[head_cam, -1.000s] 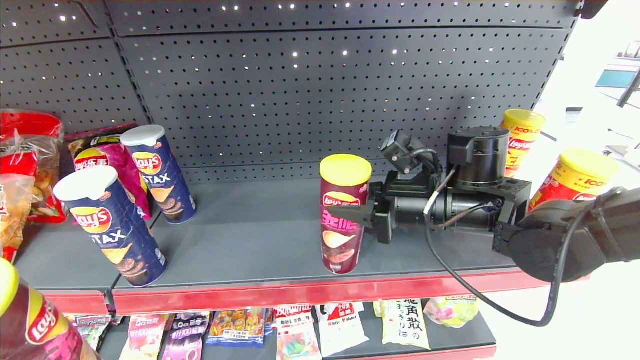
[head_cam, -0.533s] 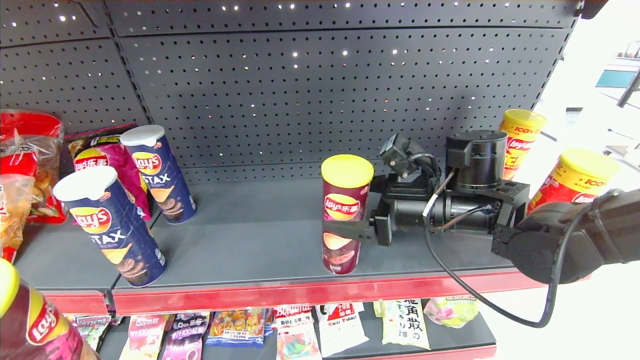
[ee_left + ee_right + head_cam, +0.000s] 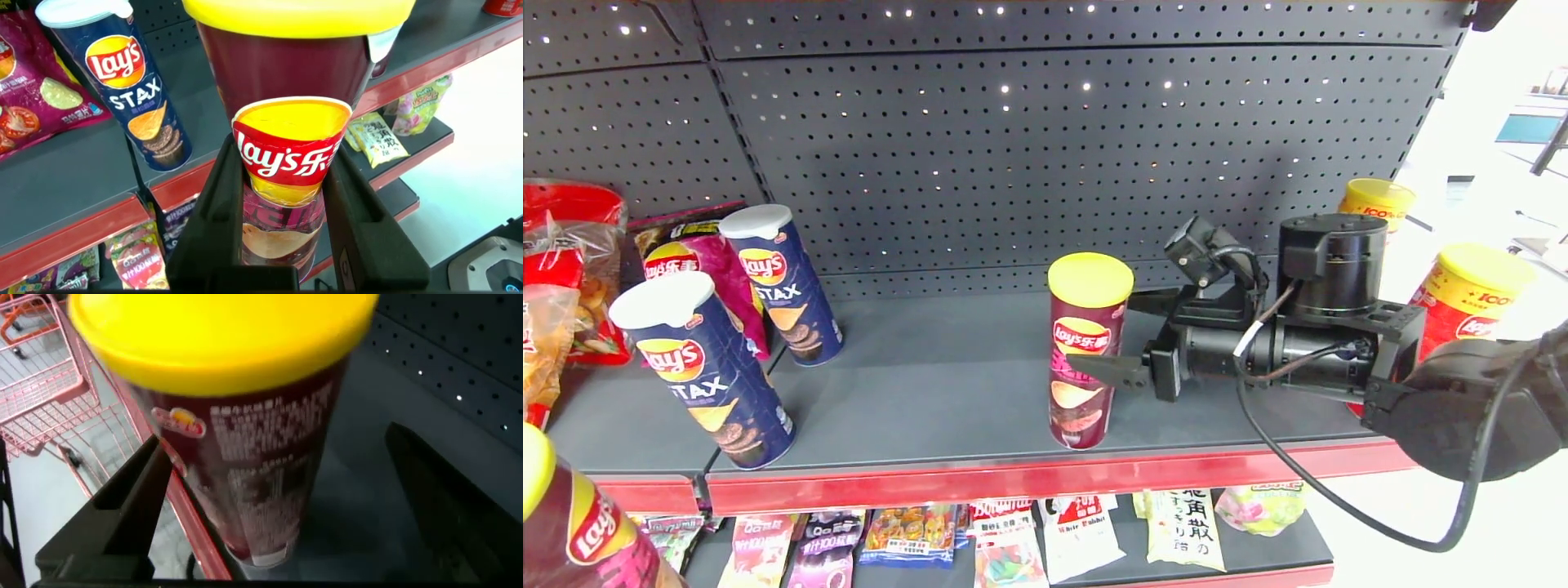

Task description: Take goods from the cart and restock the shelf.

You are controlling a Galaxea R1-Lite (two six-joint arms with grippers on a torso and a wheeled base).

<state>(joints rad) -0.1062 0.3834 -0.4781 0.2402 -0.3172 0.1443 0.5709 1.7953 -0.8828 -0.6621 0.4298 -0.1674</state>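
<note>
Shelf can (image 3: 1086,359) is upright on the shelf (image 3: 931,392) near the front lip, maroon body w/ yellow lid, sitting between the R gripper (image 3: 1107,333) fingers. R jaws are spread wide. R wrist cam: one finger (image 3: 122,506) is right beside the can wall, can't tell if it's touching; the other has a clear gap to the can. R gripper is level, at abt mid-height of the can, fingertips reaching roughly to the can's centre line.

L gripper (image 3: 286,220) is clamped on a 2nd can (image 3: 288,155), same maroon/yellow type, upright, fingers on the lower body, label facing the wrist cam. It's held out in front of the shelf, well apart from the R gripper.

Rest:
- blue can (image 3: 703,367) at the front lip, well past the R fingertips; one more (image 3: 780,282) deeper in, beside a purple bag (image 3: 715,261)
- red can (image 3: 1470,294) w/ yellow lid just behind the R wrist; another (image 3: 1376,200) further back, behind the wrist motor
- snack bags (image 3: 556,278) far beyond the blue cans
- packets (image 3: 1078,531) on the lower shelf, below the R gripper
- pink cart (image 3: 41,392) in R wrist cam, beyond the shelf can and off the shelf
</note>
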